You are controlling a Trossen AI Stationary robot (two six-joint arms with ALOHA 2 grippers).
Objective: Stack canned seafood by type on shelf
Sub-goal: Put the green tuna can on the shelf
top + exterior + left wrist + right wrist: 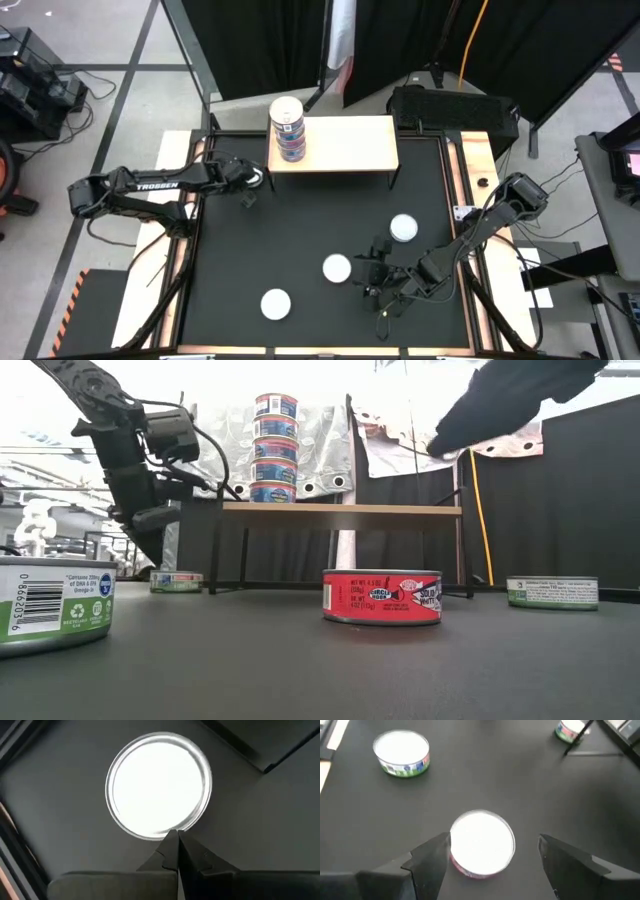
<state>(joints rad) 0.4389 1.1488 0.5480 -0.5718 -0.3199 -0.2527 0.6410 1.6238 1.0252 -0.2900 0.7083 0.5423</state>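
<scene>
A stack of several blue-labelled tins [287, 128] stands on the left end of the light wood shelf [345, 145]. My left gripper [177, 840] is shut, and its tips show at the rim of a silvery-lidded tin [159, 785] on the table by the shelf's left legs [262, 178]. My right gripper [493, 840] is open near the table's front right, with one finger on either side of a red-labelled tin [382, 597] that rests flat on the table. The fingers stand apart from that tin. My left gripper's shut fingertips [172, 847] show against the nearer rim of the tin's lid [165, 834], coming at it slanting from above. I cannot tell whether they touch it.
Two green-labelled tins lie loose on the black table, one near the front edge [276, 304] and one toward the right [404, 228]. The shelf's thin dark legs [391, 178] stand on the table's far part. The right half of the shelf top is bare.
</scene>
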